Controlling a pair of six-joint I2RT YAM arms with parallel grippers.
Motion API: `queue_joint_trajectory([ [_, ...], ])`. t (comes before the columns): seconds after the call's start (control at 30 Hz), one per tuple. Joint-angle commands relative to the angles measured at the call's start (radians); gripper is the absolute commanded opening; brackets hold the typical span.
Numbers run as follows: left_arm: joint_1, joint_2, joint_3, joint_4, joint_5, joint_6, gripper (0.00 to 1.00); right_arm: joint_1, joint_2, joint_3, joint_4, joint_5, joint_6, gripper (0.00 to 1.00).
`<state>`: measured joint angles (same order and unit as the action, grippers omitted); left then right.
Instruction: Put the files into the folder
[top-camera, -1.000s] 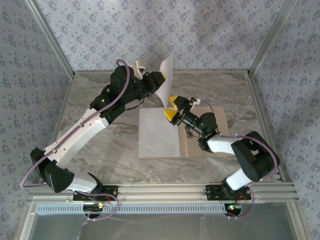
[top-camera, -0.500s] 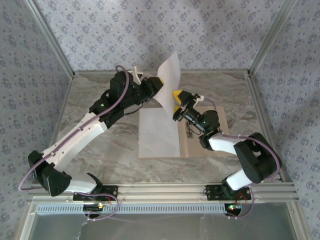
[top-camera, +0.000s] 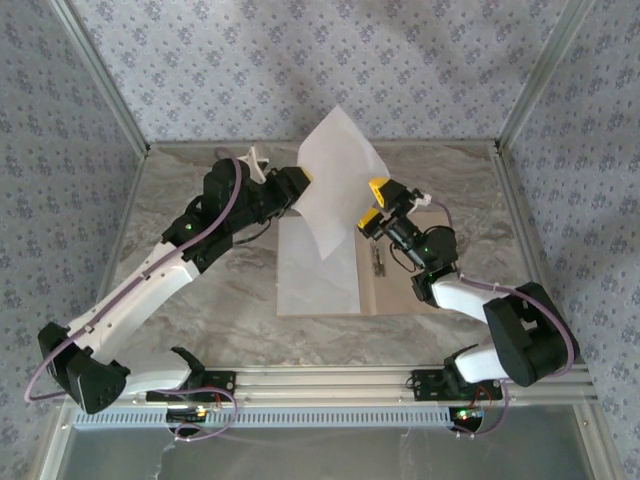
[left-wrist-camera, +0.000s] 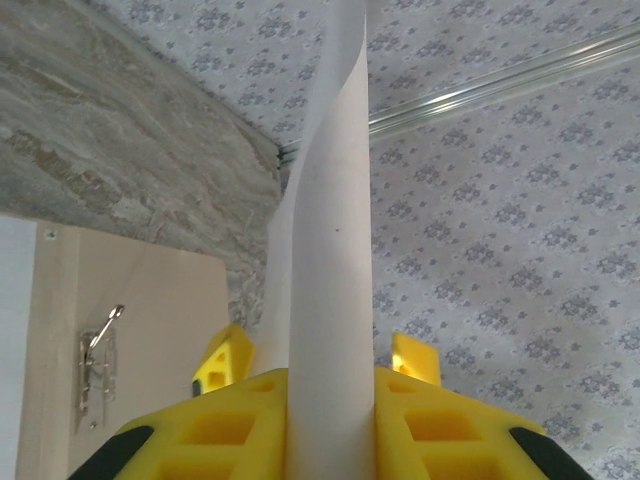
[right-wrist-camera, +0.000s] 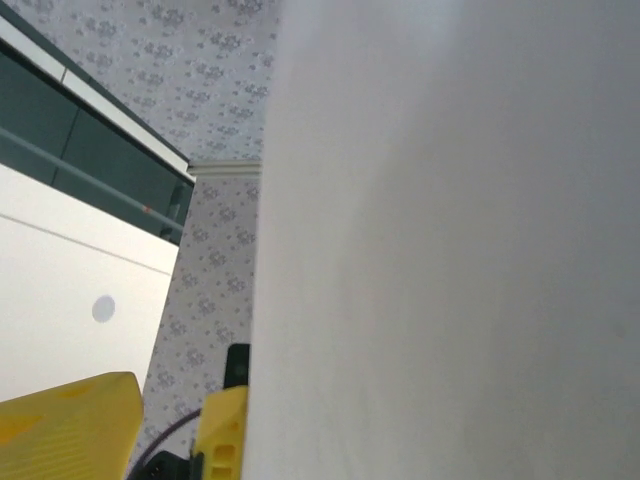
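**Top external view.** The left end effector (top-camera: 301, 182) is closed on one edge of the raised sheet (top-camera: 335, 175). It holds the sheet in the air above the far part of the folder (top-camera: 402, 290). The right end effector (top-camera: 373, 202) sits just beside the sheet's opposite edge with its jaws apart and holds nothing. The second sheet (top-camera: 315, 275) lies flat on the folder's left leaf. The folder lies open on the desk (top-camera: 240, 300), with a metal clip (top-camera: 380, 262) near its spine.

**Left wrist view.** The raised sheet is pinched between the two yellow fingers (left-wrist-camera: 250, 430) and curls as it rises. The grip is confirmed.

**Right wrist view.** The raised sheet stands close against one yellow finger (right-wrist-camera: 225, 430). Whether its edge lies inside the open jaws cannot be determined.

**Hazards.**
- Creasing: likely if the right end effector closes on the curled, unsupported paper.
- Slipping: the narrow single-edge pinch may release if the arms pull apart.
- Snagging: a drooping corner may catch on the clip during lowering.
- Displacement: dragging contact may shift the flat sheet off its leaf.
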<state>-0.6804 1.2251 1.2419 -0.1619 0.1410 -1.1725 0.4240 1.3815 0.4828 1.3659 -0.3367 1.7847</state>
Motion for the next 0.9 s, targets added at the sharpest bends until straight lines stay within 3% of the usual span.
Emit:
queue_joint_trajectory([
  [0.0, 0.016, -0.040, -0.020, -0.010, -0.005, -0.018, 0.24, -0.010, 0.002, -0.001, 0.027, -0.015, 0.031, 0.93],
  [0.3, 0.044, -0.073, -0.081, -0.020, 0.021, -0.022, 0.24, -0.023, 0.030, 0.008, 0.026, -0.066, 0.042, 0.81],
  [0.87, 0.080, -0.104, -0.160, 0.007, 0.055, -0.046, 0.24, -0.022, 0.049, 0.020, 0.028, -0.126, 0.032, 0.50],
])
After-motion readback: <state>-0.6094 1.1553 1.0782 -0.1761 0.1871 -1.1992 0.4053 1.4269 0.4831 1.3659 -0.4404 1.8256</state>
